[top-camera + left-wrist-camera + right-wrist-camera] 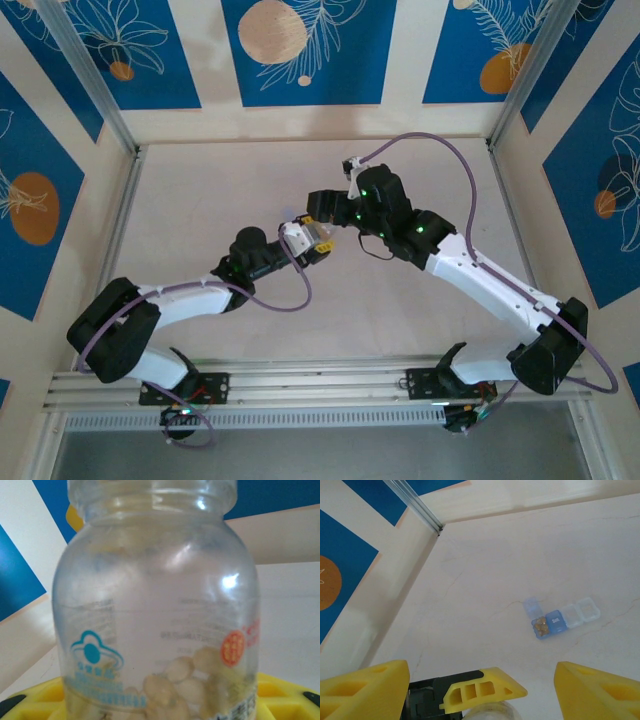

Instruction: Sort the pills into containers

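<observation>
Nearest the bases, the left gripper (312,235) is clamped on a small round clear glass vial (155,605). Its yellow fingers (287,697) press the lower body, which leaves the threaded neck free. Oval tan pills (180,690) lie heaped at the end by the fingers, away from the mouth, so held this way the vial should spill nothing. Whether a cap sits on the neck I cannot tell.

Just past it, the right gripper (482,676) hangs over the vial's top with its jaws wide apart and nothing between them. One yellow finger stands off to each side. That stance suits work on the neck or clearing away from it, though which is not evident.

Farther out, on the pale table (485,570), a flat rectangular pill box of blue and clear plastic (561,619) lies well apart from both grippers. One lid is raised at its blue end, and a few pills sit in that compartment (540,626). The clear cells beside it look empty. The box lying flat, with that cell uncovered, suits pouring; the vial would have to be carried over it and tipped gently.
</observation>
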Tool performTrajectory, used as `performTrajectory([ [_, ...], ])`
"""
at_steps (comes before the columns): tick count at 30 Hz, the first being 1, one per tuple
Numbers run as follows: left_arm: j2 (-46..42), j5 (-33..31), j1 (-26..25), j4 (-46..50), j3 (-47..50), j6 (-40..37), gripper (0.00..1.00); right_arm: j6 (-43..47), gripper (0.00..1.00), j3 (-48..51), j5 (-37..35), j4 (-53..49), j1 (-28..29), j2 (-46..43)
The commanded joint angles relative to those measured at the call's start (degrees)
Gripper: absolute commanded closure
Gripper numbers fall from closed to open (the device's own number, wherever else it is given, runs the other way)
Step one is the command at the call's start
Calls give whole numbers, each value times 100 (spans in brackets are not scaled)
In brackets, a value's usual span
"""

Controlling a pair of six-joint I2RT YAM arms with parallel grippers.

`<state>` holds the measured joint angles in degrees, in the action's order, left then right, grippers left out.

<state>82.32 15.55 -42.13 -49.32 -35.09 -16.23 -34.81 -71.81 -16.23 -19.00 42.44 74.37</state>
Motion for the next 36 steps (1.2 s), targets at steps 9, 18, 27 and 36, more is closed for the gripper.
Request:
performTrajectory([
  [9, -370, 2007, 615, -394, 27, 882, 100, 3524, 32, 63, 3306, 121, -1196, -788],
  [18, -402, 3316, 856, -1153, 177, 1621, 100, 6037, 48, 854, 5522, 799, -1455, -1137],
  [27, -415, 3820, 863, -1168, 169, 1691, 100, 7409, 47, 359, 6589, -32, -1356, -660],
  [36, -376, 3976, 857, -1158, 134, 1737, 100, 7548, 41, 136, 6237, -240, -1168, -407],
])
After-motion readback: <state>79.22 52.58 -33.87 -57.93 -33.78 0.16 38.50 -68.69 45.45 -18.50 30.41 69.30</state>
